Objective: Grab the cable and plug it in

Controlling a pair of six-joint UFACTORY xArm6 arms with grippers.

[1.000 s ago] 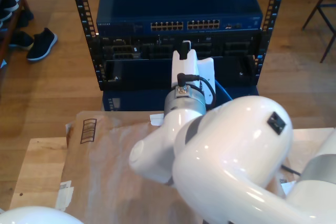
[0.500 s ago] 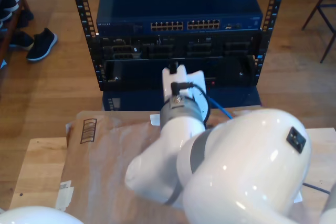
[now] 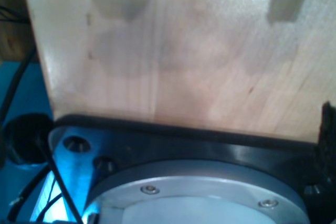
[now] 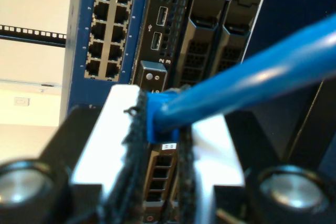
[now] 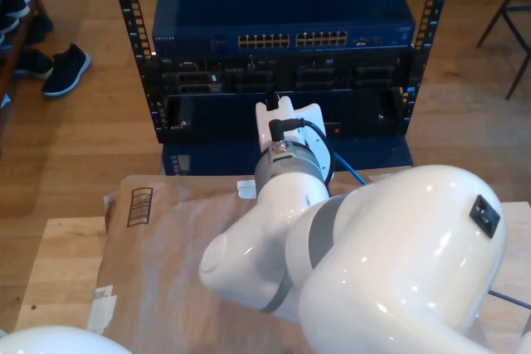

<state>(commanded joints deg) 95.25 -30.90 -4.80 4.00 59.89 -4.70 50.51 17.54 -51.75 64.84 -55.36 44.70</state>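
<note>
The blue cable (image 4: 262,72) runs out of my second gripper (image 4: 157,116), which is shut on it just behind the plug end. The plug tip itself is hidden by the fingers (image 4: 134,129). At the upper left of the second wrist view stands the blue network switch (image 4: 107,24) with its rows of open ports. In the exterior view this gripper (image 5: 274,107) hovers in front of the rack's lower black units. The cable (image 5: 348,170) trails back from it toward the exterior view's right. The switch (image 5: 282,39) sits above the gripper in the rack.
The rack (image 5: 129,39) stands on a wooden floor beyond the table. Brown paper (image 5: 158,238) covers the wooden table (image 5: 58,263). Shoes (image 5: 62,68) lie at the exterior view's left. The first wrist view looks down on bare wood (image 3: 173,51) and a black and silver arm base (image 3: 199,182).
My second gripper, with the cable in it, has moved toward the exterior view's left and a little lower in front of the rack. Over the last half second it has barely shifted.
</note>
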